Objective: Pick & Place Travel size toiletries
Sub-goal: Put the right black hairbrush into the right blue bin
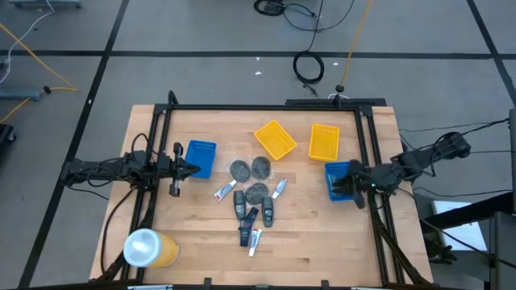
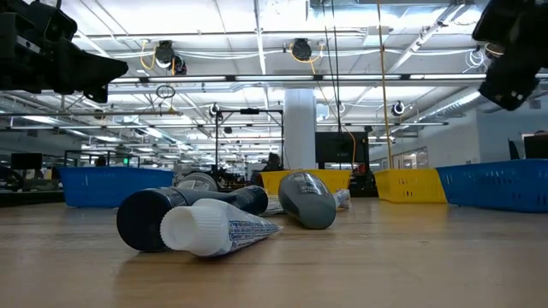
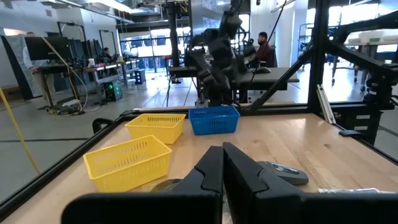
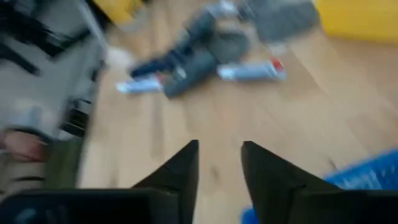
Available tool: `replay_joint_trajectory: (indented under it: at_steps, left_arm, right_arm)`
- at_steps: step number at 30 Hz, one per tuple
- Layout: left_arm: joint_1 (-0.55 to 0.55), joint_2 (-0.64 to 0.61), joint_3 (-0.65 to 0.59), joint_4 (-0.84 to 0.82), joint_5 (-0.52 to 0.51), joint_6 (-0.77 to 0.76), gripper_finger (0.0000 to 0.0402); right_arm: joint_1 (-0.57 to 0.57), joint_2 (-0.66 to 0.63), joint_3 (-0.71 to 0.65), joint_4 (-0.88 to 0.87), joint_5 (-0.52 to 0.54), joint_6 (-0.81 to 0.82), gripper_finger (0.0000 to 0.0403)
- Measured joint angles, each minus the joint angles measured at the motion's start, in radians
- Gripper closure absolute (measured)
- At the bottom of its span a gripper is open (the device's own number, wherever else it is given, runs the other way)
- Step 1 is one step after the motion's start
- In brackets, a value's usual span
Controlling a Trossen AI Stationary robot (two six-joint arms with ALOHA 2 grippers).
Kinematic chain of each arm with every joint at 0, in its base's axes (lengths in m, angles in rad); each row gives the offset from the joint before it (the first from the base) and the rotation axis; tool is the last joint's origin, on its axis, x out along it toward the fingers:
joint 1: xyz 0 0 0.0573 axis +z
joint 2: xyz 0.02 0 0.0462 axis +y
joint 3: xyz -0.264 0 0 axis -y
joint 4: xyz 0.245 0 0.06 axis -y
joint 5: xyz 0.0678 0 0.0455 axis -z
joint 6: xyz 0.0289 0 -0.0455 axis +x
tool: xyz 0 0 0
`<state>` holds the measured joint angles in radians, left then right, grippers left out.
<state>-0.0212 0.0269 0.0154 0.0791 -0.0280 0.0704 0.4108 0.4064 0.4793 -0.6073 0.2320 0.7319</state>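
Two arms over one wooden table (image 1: 322, 242). Orange cup (image 1: 151, 248) lies near the table's front corner on the left arm's side, well in front of and outboard of the left gripper (image 1: 192, 168). Four trays: blue tray (image 1: 200, 158) touching or just ahead of the left gripper's tips, two yellow trays (image 1: 275, 138) (image 1: 324, 141) toward the far edge between the arms, another blue tray (image 1: 339, 179) directly under the right gripper (image 1: 348, 184). Left gripper fingers pressed together, holding nothing, hanging above the table. Right gripper fingers stand a small gap apart in the right wrist view, nothing between them, raised over its blue tray's inner side. The toiletries sit in one loose pile mid-table, between the two grippers, nearer the right-hand side of the left gripper than touching either; clear of both. Pile: dark bottles (image 1: 240, 204) bunched at the near side, three grey discs (image 1: 239, 170) on the far side nearest the yellow trays, silvery tubes (image 1: 224, 191) scattered at the edges. Low view shows a dark bottle (image 2: 150, 218) and a white-capped tube (image 2: 218, 228) lying flat, touching.
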Motion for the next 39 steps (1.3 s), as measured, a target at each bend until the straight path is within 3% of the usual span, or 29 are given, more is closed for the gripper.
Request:
replay_joint_trajectory:
  at_steps: [5, 14, 26, 32, 39]
  left_arm:
    - [0.000, 0.000, 0.000, 0.000, 0.000, 0.000, 0.0392]
    - [0.000, 0.000, 0.000, 0.000, 0.000, 0.000, 0.0392]
    - [0.000, 0.000, 0.000, 0.000, 0.000, 0.000, 0.0392]
    - [0.000, 0.000, 0.000, 0.000, 0.000, 0.000, 0.0392]
    - [0.000, 0.000, 0.000, 0.000, 0.000, 0.000, 0.0392]
  right_arm:
    - [-0.048, 0.164, -0.001, -0.144, 0.028, 0.138, 0.0258]
    - [-0.176, 0.344, -0.002, -0.208, -0.043, 0.172, 0.0306]
    - [-0.248, 0.417, 0.018, -0.274, -0.050, 0.121, 0.0353]
    - [-0.247, 0.426, 0.038, -0.172, -0.095, 0.058, 0.0379]
    - [-0.253, 0.509, 0.019, -0.169, -0.106, 0.042, 0.0402]
